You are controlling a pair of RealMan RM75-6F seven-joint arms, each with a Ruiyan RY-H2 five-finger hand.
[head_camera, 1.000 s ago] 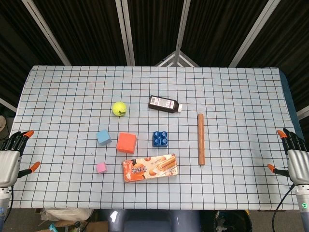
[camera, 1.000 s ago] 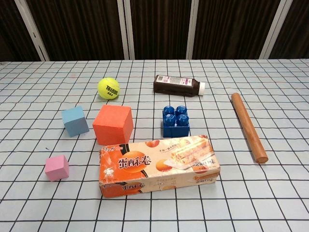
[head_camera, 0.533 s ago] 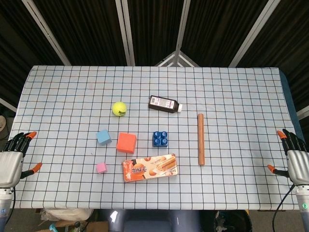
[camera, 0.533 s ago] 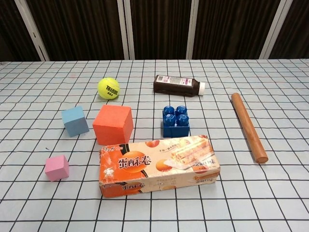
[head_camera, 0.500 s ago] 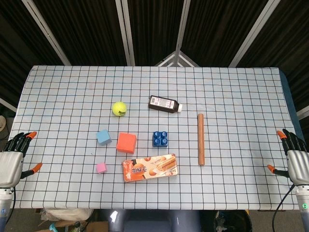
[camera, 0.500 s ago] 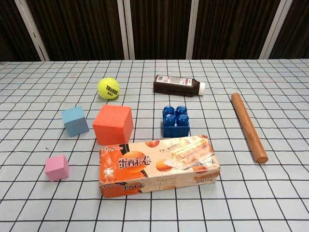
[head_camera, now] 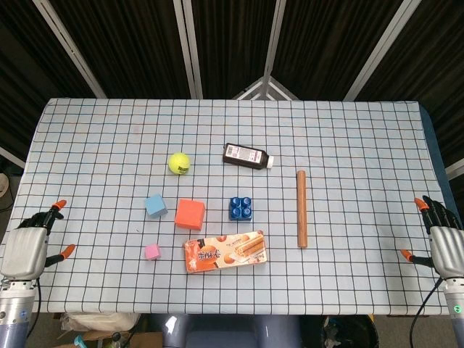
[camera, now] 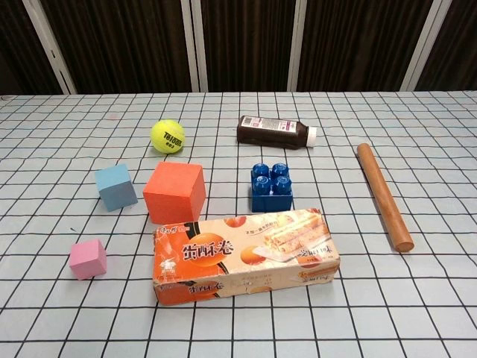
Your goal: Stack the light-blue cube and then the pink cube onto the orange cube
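Observation:
The orange cube (head_camera: pixel 190 214) (camera: pixel 175 192) sits left of the table's middle. Just to its left lies the smaller light-blue cube (head_camera: pixel 155 205) (camera: pixel 115 186), a small gap between them. The little pink cube (head_camera: pixel 152 251) (camera: pixel 88 258) rests nearer the front edge, apart from both. My left hand (head_camera: pixel 29 245) hovers at the table's left front edge with fingers apart, holding nothing. My right hand (head_camera: pixel 442 237) is at the right front edge, also empty with fingers spread. Neither hand shows in the chest view.
A biscuit box (head_camera: pixel 224 251) (camera: pixel 246 254) lies right in front of the orange cube. A blue toy brick (head_camera: pixel 240 208) (camera: pixel 271 187), a yellow tennis ball (head_camera: pixel 179 163) (camera: pixel 168 136), a dark bottle (head_camera: pixel 249 156) (camera: pixel 274 132) and a wooden rod (head_camera: pixel 301 209) (camera: pixel 383 195) lie around them.
My left hand has shifted a little to the right, further over the table's left front edge. The right hand and all objects have stayed put.

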